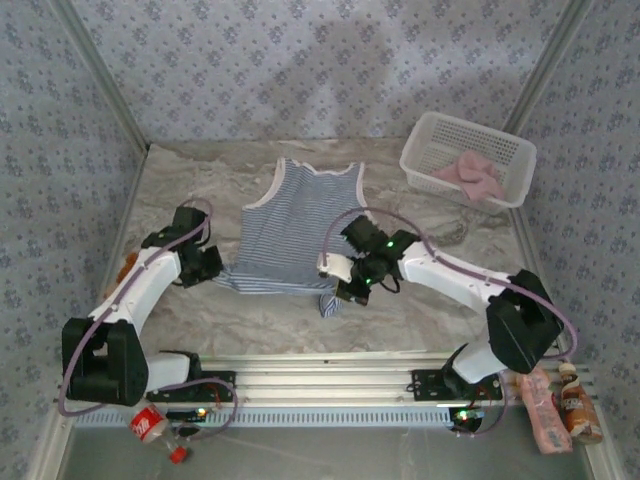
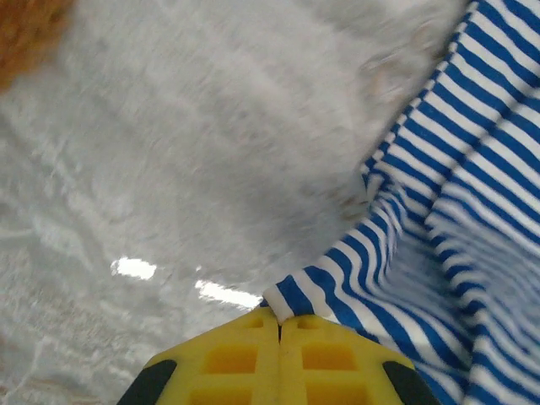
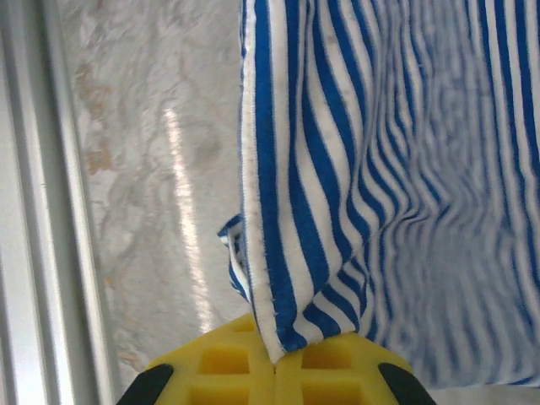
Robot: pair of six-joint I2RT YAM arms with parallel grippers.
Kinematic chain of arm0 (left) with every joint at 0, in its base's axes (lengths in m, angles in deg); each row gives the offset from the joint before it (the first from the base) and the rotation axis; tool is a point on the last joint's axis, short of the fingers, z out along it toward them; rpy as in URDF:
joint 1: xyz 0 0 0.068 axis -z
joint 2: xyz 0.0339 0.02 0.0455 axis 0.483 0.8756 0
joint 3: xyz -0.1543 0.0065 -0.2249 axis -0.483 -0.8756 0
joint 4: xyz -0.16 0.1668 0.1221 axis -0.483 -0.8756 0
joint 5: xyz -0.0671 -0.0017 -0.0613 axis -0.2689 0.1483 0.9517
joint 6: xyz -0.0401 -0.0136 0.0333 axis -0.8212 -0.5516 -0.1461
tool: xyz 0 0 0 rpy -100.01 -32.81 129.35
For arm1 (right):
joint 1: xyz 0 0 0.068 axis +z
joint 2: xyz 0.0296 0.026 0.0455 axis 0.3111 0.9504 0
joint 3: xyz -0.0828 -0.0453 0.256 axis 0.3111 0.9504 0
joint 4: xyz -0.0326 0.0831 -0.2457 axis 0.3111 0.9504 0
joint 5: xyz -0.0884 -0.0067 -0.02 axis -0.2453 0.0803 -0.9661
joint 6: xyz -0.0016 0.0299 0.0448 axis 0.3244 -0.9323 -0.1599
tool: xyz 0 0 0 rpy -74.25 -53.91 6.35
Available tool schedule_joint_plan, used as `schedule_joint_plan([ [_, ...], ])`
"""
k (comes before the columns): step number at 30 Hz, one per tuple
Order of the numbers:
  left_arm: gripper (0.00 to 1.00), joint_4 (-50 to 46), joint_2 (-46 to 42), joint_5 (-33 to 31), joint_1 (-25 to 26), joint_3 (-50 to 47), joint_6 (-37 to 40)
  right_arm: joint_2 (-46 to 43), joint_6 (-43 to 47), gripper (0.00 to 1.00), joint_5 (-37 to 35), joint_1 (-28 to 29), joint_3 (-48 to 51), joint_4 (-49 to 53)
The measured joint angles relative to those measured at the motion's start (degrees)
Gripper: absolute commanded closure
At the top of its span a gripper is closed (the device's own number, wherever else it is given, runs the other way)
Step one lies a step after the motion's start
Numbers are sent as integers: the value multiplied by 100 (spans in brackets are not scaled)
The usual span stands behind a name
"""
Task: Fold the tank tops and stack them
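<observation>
Top external view: the striped tank top (image 1: 300,225) lies spread out in the middle of the worktop (image 1: 280,325), with its neck and straps pointing to the far side. The left gripper (image 1: 218,272) is at the near left corner of its bottom edge. The right gripper (image 1: 338,292) is at the near right corner, where a small bit of cloth is bunched up. The pink tank top (image 1: 470,178) sits crumpled inside the white basket (image 1: 416,137) at the far right of the worktop, well apart from the striped one. Left wrist view: the yellow tips of the left gripper (image 2: 278,325) are pressed tight together, and a corner of the striped tank top (image 2: 439,253) is pinched between them. The cloth runs away to the right with folds in it. The shiny worktop (image 2: 169,169) is blurry, and a fuzzy orange thing (image 2: 25,25) sits in the top left corner. Right wrist view: the right gripper (image 3: 275,354) is also squeezed tight, holding the edge of the striped tank top (image 3: 380,169) between its yellow tips. The cloth stretches away from the tips in wavy folds. The worktop (image 3: 152,169) is on the left, and a metal rail (image 3: 34,211) runs beside it.
</observation>
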Motion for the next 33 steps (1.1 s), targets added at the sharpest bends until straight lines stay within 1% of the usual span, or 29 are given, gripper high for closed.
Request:
schedule_joint_plan([
  [3,100,-129,-85,-328,-28,-129,-111,212,-315,87,-44,310,83,-354],
  [4,98,-164,-118,-468,-39,-133,-140,280,-435,84,-48,402,83,-485],
  [7,96,-249,-236,-826,-111,-149,-201,422,-774,64,-7,614,83,-831],
  [9,95,-260,-295,-999,-157,-181,-240,452,-1005,58,44,691,85,-968],
  [10,94,-260,-304,-1082,-177,-205,-243,448,-1115,56,94,708,92,-1012],
  [11,89,-267,-306,-1169,-186,-234,-247,417,-1239,54,153,710,125,-1082],
  [13,79,-299,-304,-1287,-232,-258,-232,249,-1513,53,214,629,299,-1224],
  [15,75,-317,-304,-1397,-313,-258,-208,-63,-1792,53,229,444,575,-1298],
  [17,69,-387,-304,-1499,-391,-247,-184,-334,-2079,53,166,190,787,-1305],
  [19,63,-509,-304,-1488,-404,-170,-151,-398,-2354,53,79,-87,837,-1331],
  [22,59,-688,-310,-1318,-280,116,-173,-295,-2782,52,-90,-575,828,-1532],
  [25,58,-684,-315,-979,195,361,-337,138,-3080,52,-319,-903,601,-1676],
  [28,58,-511,-302,-538,636,284,-592,800,-3244,54,-380,-1064,190,-1875],
  [30,59,-323,-225,-299,726,55,-728,1241,-3303,54,-378,-1145,-96,-2002],
  [33,59,-120,181,-103,726,-243,-798,1768,-3314,54,-376,-1233,-439,-2105],
])
